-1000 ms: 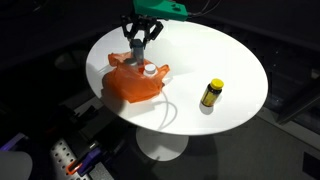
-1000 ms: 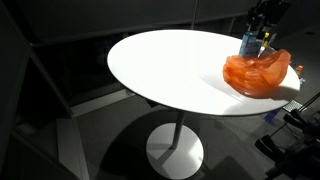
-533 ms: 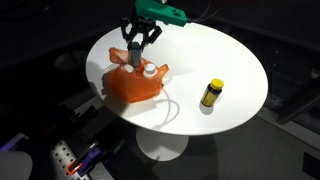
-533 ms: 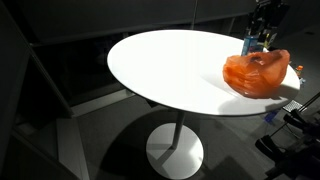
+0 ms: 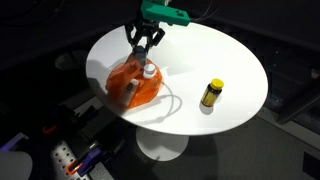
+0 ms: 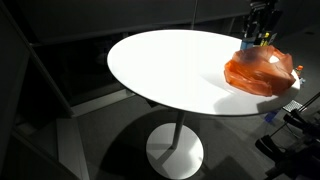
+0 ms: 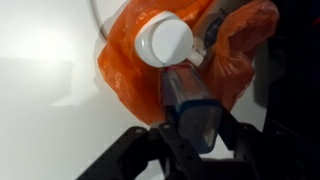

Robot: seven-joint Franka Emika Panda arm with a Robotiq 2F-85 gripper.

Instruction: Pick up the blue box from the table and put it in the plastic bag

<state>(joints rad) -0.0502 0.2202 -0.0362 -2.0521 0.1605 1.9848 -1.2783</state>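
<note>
My gripper (image 5: 143,45) is shut on the blue box (image 7: 192,105), a clear box with a blue rim, which it holds with its lower end in the orange plastic bag (image 5: 132,82) on the white round table (image 5: 220,55). In the wrist view the fingers (image 7: 221,128) clamp the box on both sides, and its far end points into the bag (image 7: 135,70). A white round cap (image 7: 165,42) lies on the bag. In an exterior view the gripper (image 6: 257,30) stands above the bag (image 6: 262,70); the box (image 6: 249,44) shows below it.
A dark bottle with a yellow cap (image 5: 211,93) stands on the table's near right part. A thin grey line (image 5: 172,104) curls beside the bag. The table edge lies close behind the bag (image 6: 290,95). Dark floor surrounds the table.
The gripper has barely moved sideways with the box. Both have come down a little.
</note>
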